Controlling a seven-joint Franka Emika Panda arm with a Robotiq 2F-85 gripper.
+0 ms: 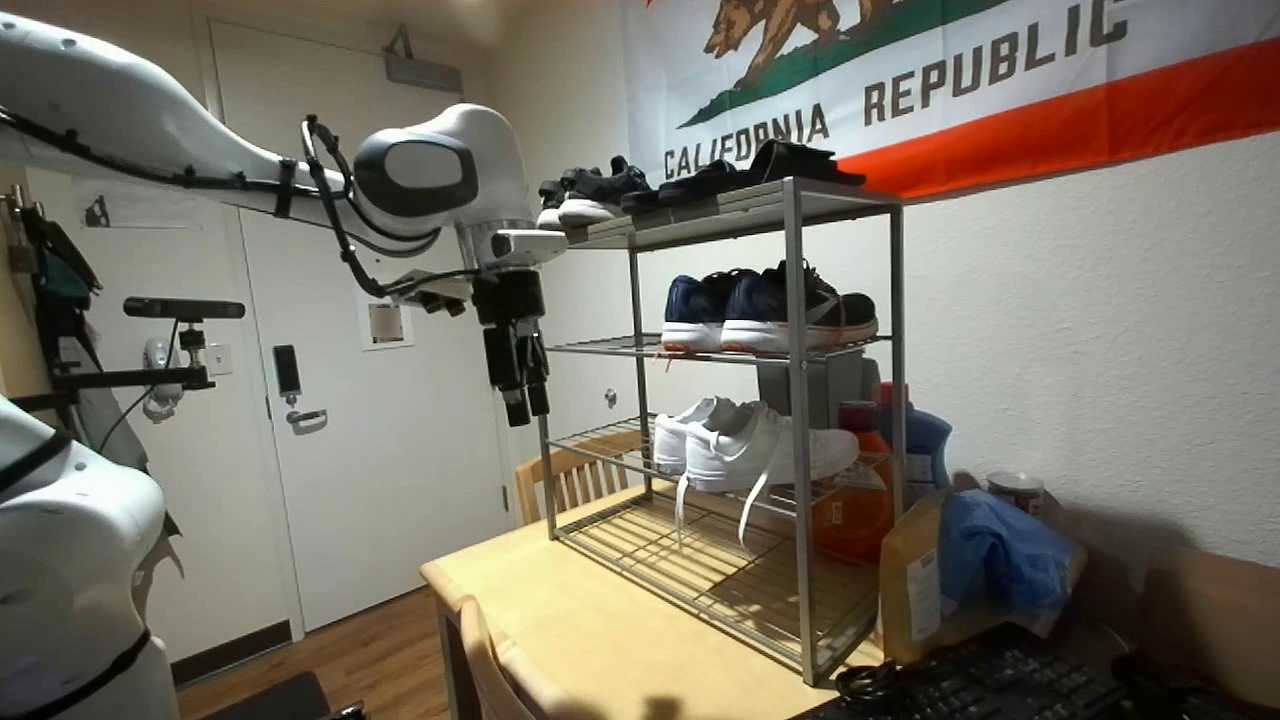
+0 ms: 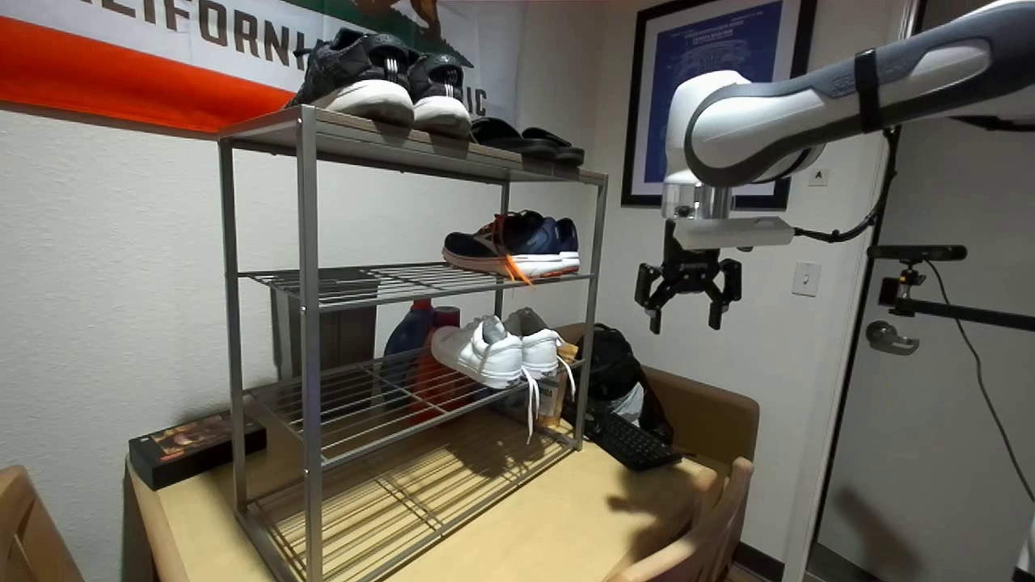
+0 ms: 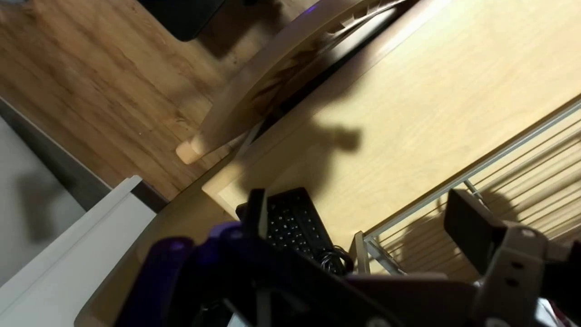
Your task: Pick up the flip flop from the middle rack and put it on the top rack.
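Tool (image 2: 686, 319) hangs lower, apart from the flip flops (image 2: 527, 146).

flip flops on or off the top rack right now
On: the black flip flops rest on the top rack beside black sneakers in both exterior views, and the open gripper hangs apart from them.

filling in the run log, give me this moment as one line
end effector: open, empty | flip flops: pair on top rack | middle rack: dark sneakers
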